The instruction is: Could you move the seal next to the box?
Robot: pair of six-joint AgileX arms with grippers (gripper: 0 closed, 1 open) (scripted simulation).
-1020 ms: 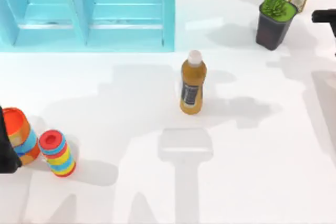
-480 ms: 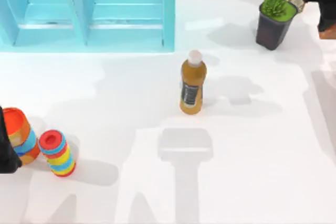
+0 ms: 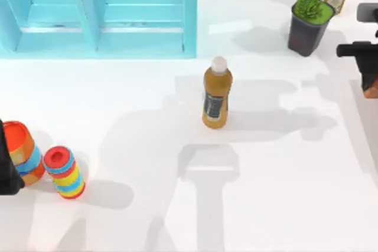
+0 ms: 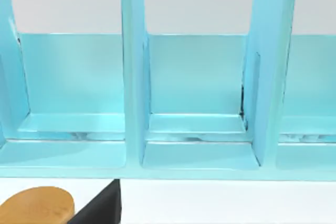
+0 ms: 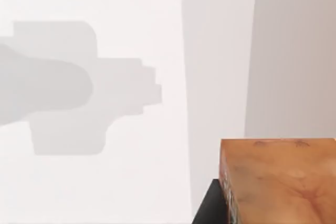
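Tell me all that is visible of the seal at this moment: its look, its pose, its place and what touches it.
The seal is a reddish-brown block with an orange-tan, faintly mottled face, looking like stone or wood. In the right wrist view that flat face and one darker side show, with a black finger against that side. In the top view a small orange piece of it shows under the right gripper, at the table's right edge. Whether it rests on the table cannot be told.

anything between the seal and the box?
The amber bottle stands mid-table, roughly on the line from the seal, at the right gripper on the table's right edge, to the blue box at the far left. A low, straight carry might clip it.
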